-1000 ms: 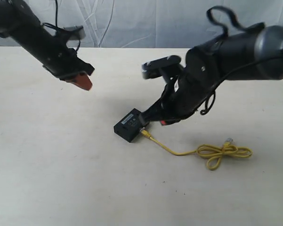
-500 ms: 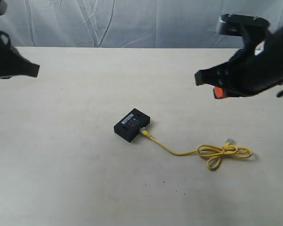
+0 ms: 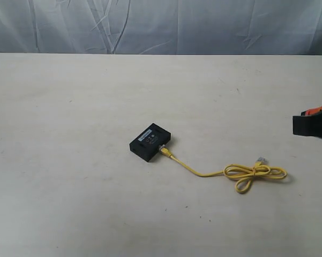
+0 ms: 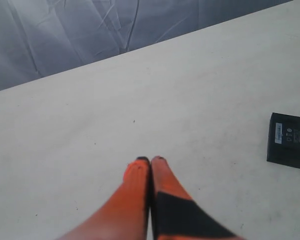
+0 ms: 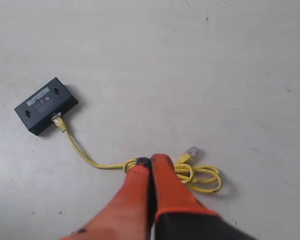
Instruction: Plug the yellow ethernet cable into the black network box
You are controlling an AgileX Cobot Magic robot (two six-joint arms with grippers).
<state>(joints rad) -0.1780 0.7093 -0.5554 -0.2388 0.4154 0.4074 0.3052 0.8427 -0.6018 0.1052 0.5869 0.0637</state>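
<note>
Exterior view shows the box (image 3: 150,142) lying flat near the middle of the tabletop (image 3: 69,107). The box is black, with a pale label on top. One end of the cable (image 3: 201,172) is stuck into the side of the box. From there the yellow cable runs across the tabletop, away from the box, and ends in a loose bow. The free plug (image 3: 261,159) is clear and lies just beside the bow. A bit of the right arm (image 3: 313,126) peeks in at the right edge. It is black with some orange on top, and it is well apart from the cable. A grey cloth (image 3: 150,27) hangs behind the tabletop.

Left wrist view shows the left fingers (image 4: 139,177). They are orange and pressed tight together, with nothing between them. Bare tabletop lies under them, and the box is well apart from them.

Right wrist view shows the right fingers (image 5: 164,180). They are orange too, pressed tight together, and they hold nothing. Their tips hide part of the bow in this view. The plug in the box shows well here: it goes in at the middle of one long side. Small pale marks show on the top of the box.
</note>
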